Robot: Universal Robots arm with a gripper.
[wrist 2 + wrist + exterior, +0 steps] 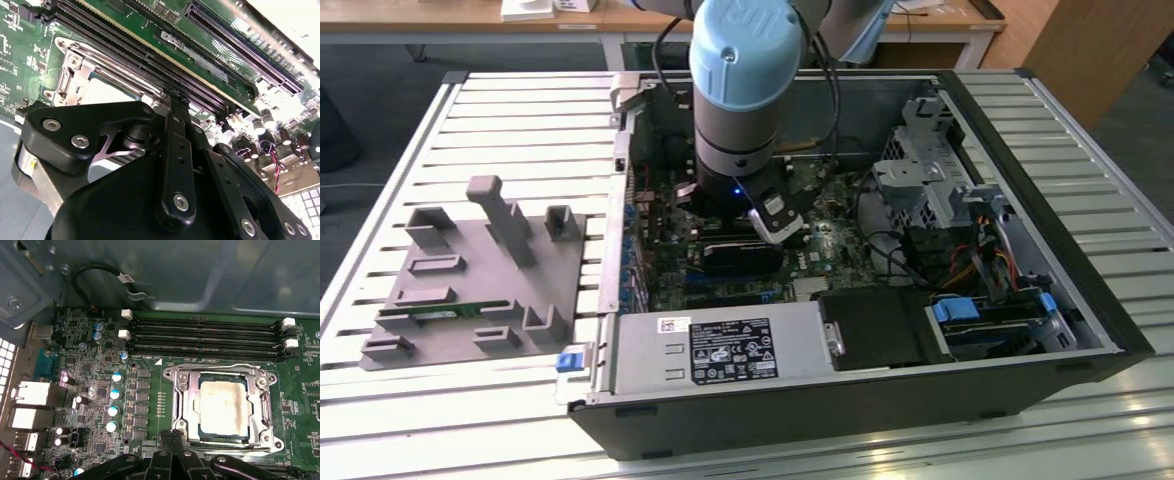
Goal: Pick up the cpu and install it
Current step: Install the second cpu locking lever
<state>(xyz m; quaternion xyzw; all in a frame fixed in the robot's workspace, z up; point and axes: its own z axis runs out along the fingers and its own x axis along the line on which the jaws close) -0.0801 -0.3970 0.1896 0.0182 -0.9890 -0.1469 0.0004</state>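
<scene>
Black fingers sat nearest lens, pressed together, tips meeting just beside metal socket frame, holding nothing. Cpu lay flat in socket under frame, silver top showing, on green motherboard. Empty memory slots ran beyond socket. Arm reached down into open computer case on slatted tabletop.

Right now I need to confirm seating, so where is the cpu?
In the first wrist view the cpu lies flat in the motherboard socket inside its metal frame, beside the memory slots, with the gripper at the frame's edge.
</scene>
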